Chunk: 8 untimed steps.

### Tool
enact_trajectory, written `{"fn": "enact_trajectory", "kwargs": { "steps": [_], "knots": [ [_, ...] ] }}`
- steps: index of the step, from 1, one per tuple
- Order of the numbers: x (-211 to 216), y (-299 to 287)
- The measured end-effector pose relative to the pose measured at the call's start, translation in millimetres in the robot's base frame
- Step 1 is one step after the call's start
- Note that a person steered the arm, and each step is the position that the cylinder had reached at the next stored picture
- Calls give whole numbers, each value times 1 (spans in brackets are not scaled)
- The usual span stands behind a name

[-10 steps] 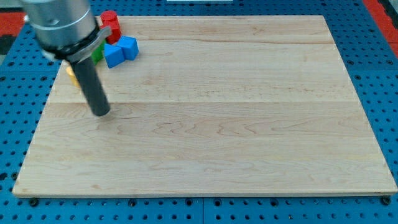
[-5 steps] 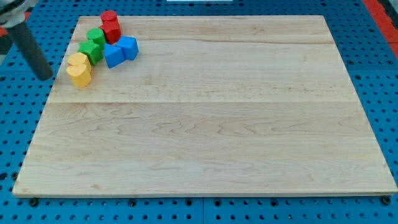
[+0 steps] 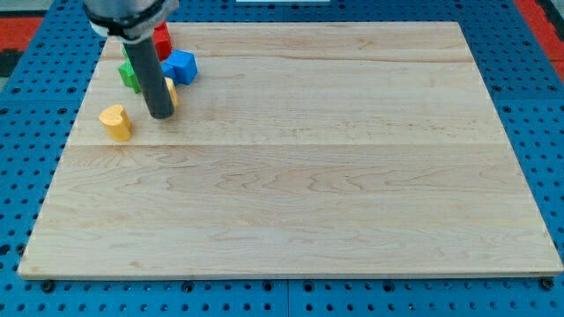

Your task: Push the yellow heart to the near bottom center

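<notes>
The yellow heart [image 3: 115, 121] lies near the board's left edge in the upper left of the view. My tip [image 3: 161, 115] rests on the board just right of the heart, a small gap apart. A second yellow block [image 3: 171, 93] peeks out from behind the rod, on its right side. A blue block [image 3: 181, 67] sits above that, a green block [image 3: 129, 76] shows left of the rod, and a red block [image 3: 162, 38] lies at the top. The rod hides parts of this cluster.
The wooden board [image 3: 300, 176] lies on a blue pegboard table [image 3: 18, 176]. The arm's grey body [image 3: 128, 11] hangs over the top left corner.
My tip has swung from off the board's left edge to the right, into the cluster. The two yellow blocks have separated: the heart sits lower left, the other moved right.
</notes>
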<state>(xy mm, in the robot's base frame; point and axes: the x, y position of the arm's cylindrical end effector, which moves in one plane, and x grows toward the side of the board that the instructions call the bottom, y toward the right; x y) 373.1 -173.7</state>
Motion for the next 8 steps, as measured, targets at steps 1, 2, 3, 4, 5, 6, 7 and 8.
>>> {"fn": "enact_trajectory", "kwargs": {
  "steps": [1, 2, 3, 4, 5, 6, 7, 8],
  "knots": [
    [-8, -1],
    [-13, -11],
    [-13, -41],
    [-7, -93],
    [28, -74],
    [88, 71],
    [126, 122],
    [71, 143]
  ]
}}
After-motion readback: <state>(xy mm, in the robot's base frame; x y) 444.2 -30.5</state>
